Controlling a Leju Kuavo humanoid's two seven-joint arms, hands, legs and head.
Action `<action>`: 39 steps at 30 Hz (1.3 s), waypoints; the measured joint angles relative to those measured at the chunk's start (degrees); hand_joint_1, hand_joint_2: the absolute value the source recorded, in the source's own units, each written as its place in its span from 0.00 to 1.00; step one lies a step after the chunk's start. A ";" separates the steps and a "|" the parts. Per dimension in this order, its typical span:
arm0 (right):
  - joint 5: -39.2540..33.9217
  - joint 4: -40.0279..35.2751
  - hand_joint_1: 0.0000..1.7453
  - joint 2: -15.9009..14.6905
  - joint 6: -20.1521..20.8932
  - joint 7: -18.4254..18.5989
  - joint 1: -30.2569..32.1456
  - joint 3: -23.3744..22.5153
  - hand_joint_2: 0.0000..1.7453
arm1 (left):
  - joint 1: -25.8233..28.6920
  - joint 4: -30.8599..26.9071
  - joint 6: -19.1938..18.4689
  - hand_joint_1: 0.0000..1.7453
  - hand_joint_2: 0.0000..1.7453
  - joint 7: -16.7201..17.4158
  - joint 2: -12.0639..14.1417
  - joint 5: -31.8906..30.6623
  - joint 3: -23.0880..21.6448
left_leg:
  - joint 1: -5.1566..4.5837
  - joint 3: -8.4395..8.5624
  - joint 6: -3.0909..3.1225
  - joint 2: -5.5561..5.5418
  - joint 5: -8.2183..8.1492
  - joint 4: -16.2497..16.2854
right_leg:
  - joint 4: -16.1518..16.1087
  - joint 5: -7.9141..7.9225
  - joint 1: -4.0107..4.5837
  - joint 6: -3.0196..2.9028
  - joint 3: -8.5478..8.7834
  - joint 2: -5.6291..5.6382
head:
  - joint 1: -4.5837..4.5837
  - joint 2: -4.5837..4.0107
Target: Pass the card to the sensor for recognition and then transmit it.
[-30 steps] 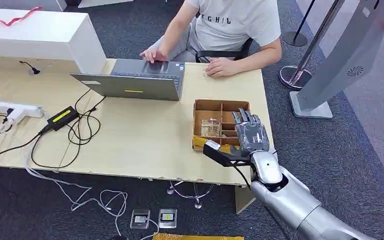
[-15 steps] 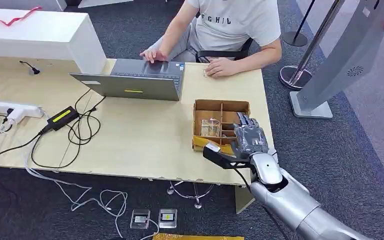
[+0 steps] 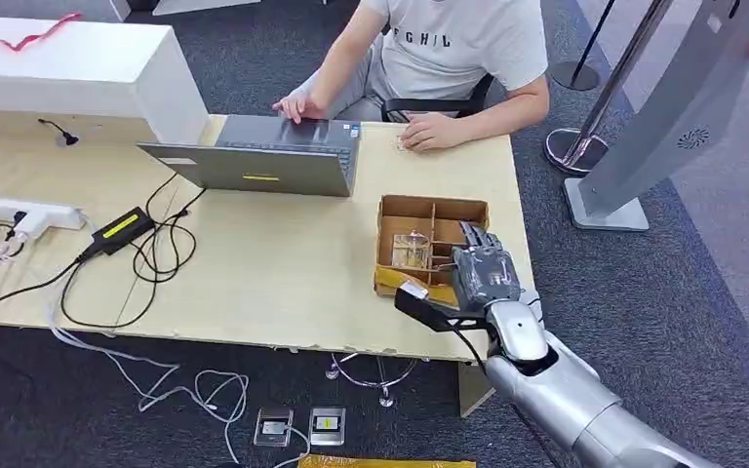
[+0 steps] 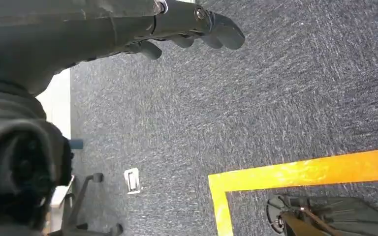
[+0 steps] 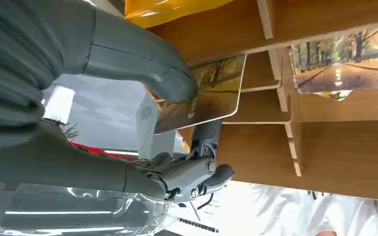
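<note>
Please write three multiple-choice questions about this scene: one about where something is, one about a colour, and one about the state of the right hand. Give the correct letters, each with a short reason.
1. Where does the divided wooden box stand?
A. On the carpet
B. On the table, near its right end
C. On the laptop

2. What colour is the ribbon on the white cabinet?
A. Red
B. Blue
C. Green

3. What is the right hand doing?
A. Hanging open above the floor
B. Pressing the laptop keys
C. Pinching a card at the box

Answers:
1 B: the wooden box sits on the table, to the right of the laptop.
2 A: the ribbon on the cabinet is red.
3 C: in the right wrist view the right hand has its thumb and fingers on either side of a card with an autumn picture, at the box compartments.
</note>
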 joint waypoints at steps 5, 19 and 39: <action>0.00 1.07 1.00 0.57 -0.20 -0.28 -0.02 0.00 1.00 | 0.23 0.00 0.02 0.00 0.00 0.15 0.02 0.00 0.00 | 0.00 0.01 0.00 0.00 0.00 0.00 | 0.00 0.00 0.00 0.00 0.01 0.00 | -0.02 -0.02; 0.98 2.75 1.00 2.03 -3.46 -1.11 -1.80 -0.24 1.00 | 0.38 -0.02 0.20 0.00 0.00 0.15 0.02 0.00 0.02 | 0.00 0.00 0.00 0.00 0.01 0.00 | 0.01 0.01 0.00 0.00 0.02 0.00 | 0.00 0.00; 2.91 -11.60 1.00 -1.18 -4.50 4.15 -11.55 -4.61 1.00 | 0.57 -0.02 0.83 0.00 0.00 0.15 0.00 0.00 0.02 | -0.01 0.04 0.00 0.02 0.01 0.01 | 0.01 0.02 -0.01 -0.01 0.01 0.02 | -0.02 -0.02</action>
